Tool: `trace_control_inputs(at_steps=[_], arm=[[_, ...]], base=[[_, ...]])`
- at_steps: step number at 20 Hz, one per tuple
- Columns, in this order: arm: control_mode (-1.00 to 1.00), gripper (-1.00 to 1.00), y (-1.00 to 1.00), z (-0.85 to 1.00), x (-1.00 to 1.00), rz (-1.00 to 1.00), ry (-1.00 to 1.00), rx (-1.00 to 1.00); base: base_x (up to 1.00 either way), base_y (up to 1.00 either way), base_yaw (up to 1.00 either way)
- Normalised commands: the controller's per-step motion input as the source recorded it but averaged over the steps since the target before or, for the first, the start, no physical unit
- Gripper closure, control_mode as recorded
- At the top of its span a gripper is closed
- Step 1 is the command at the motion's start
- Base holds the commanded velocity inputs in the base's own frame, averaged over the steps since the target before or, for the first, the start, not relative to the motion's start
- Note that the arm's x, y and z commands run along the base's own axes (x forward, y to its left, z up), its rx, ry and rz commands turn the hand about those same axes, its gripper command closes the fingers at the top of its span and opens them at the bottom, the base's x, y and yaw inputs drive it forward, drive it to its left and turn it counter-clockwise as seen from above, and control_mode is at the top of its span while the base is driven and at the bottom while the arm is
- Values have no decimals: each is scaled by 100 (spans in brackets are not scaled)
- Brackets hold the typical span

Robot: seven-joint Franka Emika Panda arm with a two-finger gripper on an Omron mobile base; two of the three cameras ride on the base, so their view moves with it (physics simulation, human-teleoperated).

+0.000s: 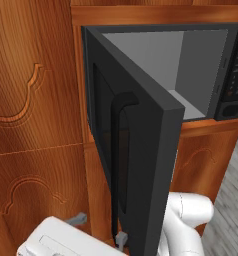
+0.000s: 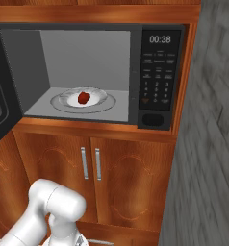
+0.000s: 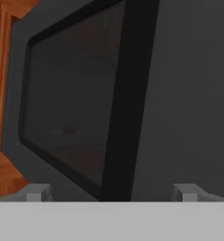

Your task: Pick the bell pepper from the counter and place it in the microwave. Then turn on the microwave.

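The microwave [image 2: 87, 33] stands with its door [image 1: 146, 150] swung wide open to the left. Inside, the small red bell pepper [image 2: 83, 98] lies on a white plate on the glass turntable [image 2: 106, 103], with nothing touching it. My gripper [image 1: 100, 229] is low, at the outer face of the door, near its lower edge. In the hand view the gripper [image 3: 111, 193] is open, its fingertips [image 3: 36, 192] wide apart and empty, facing the dark window [image 3: 71, 108] and the vertical bar handle [image 3: 125, 94]. The counter is out of view.
The keypad [image 2: 157, 81] with a lit clock display is on the microwave's right side. Wooden cabinet doors [image 2: 111, 168] with metal handles are below, and tall wood panels [image 1: 31, 125] are to the left. A grey wall [image 2: 208, 144] rises on the right.
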Motion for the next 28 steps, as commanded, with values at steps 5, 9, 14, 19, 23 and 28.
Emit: trace_control_inputs(at_steps=[5,9,14,19,23,28], arm=[[-100,-100,-21,0,0,-1,0,0],[-100,-100,-24,0,0,-1,0,0],[-100,-100,-26,0,0,-1,0,0],[-100,-100,-24,0,0,0,0,0],[-100,-100,-26,0,0,0,0,0],[-100,-100,-28,0,0,0,0,0]], base=[[0,0,0],[0,0,0],[0,0,0],[0,0,0],[0,0,0],[0,0,0]])
